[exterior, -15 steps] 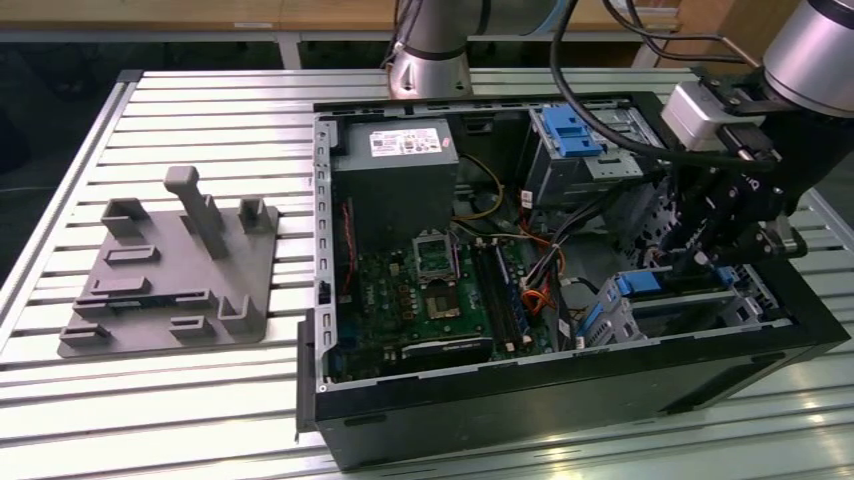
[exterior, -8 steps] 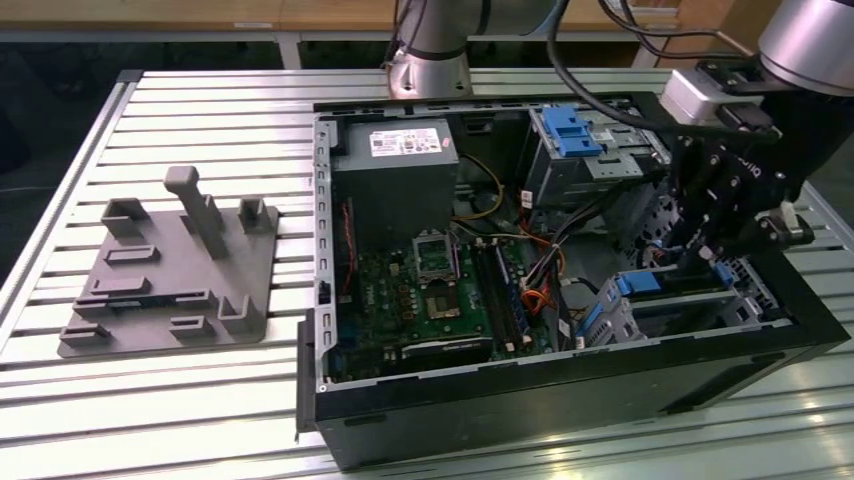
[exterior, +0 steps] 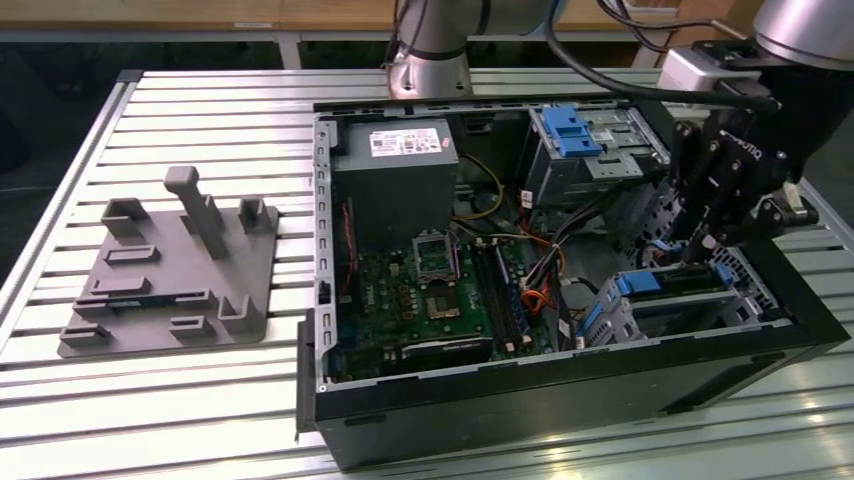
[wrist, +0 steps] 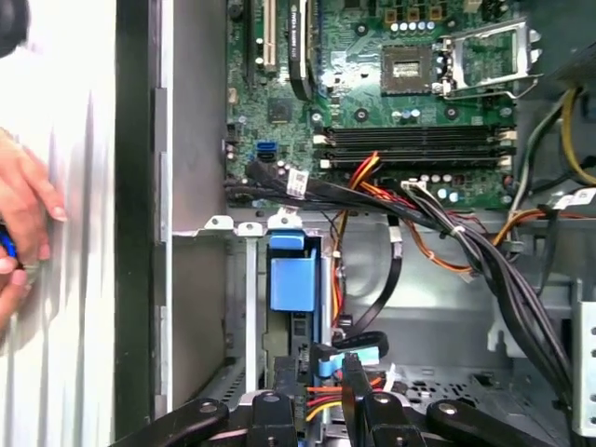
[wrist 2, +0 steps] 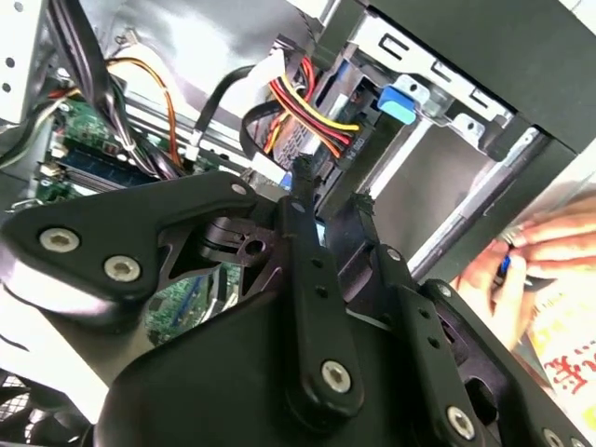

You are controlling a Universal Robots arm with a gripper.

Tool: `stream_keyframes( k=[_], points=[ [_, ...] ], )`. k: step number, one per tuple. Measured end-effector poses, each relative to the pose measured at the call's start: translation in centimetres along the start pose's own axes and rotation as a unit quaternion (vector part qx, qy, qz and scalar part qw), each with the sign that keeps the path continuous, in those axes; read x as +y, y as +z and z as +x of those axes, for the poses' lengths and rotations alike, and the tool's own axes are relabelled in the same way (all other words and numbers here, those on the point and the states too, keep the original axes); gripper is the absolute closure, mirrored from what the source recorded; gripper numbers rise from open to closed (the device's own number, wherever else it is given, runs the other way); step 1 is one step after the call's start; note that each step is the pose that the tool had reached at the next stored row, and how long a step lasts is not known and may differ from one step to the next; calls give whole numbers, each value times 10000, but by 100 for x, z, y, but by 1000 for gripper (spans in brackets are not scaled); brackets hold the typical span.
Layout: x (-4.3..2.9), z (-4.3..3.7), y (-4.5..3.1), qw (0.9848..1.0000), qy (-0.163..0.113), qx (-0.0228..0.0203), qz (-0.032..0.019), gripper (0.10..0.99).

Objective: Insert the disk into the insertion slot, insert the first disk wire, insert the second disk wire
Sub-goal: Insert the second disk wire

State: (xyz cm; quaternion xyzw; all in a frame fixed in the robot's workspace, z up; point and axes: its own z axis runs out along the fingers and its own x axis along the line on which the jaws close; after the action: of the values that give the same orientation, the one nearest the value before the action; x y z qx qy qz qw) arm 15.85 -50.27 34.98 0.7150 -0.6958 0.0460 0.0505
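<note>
The hand [exterior: 698, 262] reaches into the open computer case [exterior: 561, 400] near the counter's [exterior: 200, 400] front right corner, at the insertion slot [exterior: 694, 310]. The disk [wrist: 292, 279] sits seated in that drive cage, blue carrier showing. In both wrist views the fingers [wrist: 357, 391] are part open around a blue-tipped cable connector [wrist: 358, 356] just behind the disk. A person's hand [wrist: 23, 223] rests outside the case wall.

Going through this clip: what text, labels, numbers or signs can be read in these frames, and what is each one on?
No text here is clear enough to quote.
White label on the power supply, exterior view: print too small to read.
White tag on the black cable bundle, first wrist view: too blurred to read.
Red characters on the paper beside the case, second wrist view: blurred and cut off at the picture's edge.
</note>
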Motion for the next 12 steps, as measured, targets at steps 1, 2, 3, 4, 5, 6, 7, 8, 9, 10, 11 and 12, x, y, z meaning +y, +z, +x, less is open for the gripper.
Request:
stream_keyframes(
  k=[1,2,3,4,5,6,7,8,9,10,11,12],
  points=[
    [6,-17,-2,10000,1,58,-1,753],
    [18,-40,-3,10000,1,86,-1,753],
    [35,-67,-1,10000,2,100,6,753],
    [57,-90,3,9999,4,102,19,753],
    [75,-113,6,9999,6,103,33,753],
    [82,-132,10,9999,7,107,39,753],
    [85,-150,14,9999,8,120,42,753],
    [85,-159,19,9999,8,138,42,753],
    [85,-161,23,9999,7,160,42,753],
    [85,-161,26,9998,8,191,41,753],
    [85,-162,26,9997,7,230,40,753],
    [85,-162,27,9996,7,264,39,753]
  ],
)
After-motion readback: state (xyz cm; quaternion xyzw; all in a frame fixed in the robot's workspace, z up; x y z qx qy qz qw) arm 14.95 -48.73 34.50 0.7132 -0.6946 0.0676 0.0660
